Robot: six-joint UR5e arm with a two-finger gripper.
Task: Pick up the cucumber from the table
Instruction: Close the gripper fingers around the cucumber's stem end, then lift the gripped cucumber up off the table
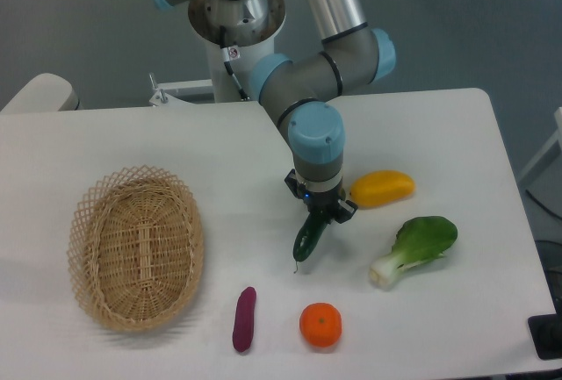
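The cucumber (307,240) is slim, dark green and glossy, with a thin stem tail pointing down-left. Its upper end sits between the fingers of my gripper (320,216), which is shut on it. It hangs tilted near the middle of the white table (439,125), and whether its low end still touches the tabletop cannot be told. The arm's blue wrist stands right above the gripper and hides the cucumber's top.
A woven basket (136,247) lies at the left. A yellow mango-like fruit (382,188) sits just right of the gripper, and a bok choy (414,248) below it. A purple eggplant piece (243,318) and an orange (320,324) lie near the front edge.
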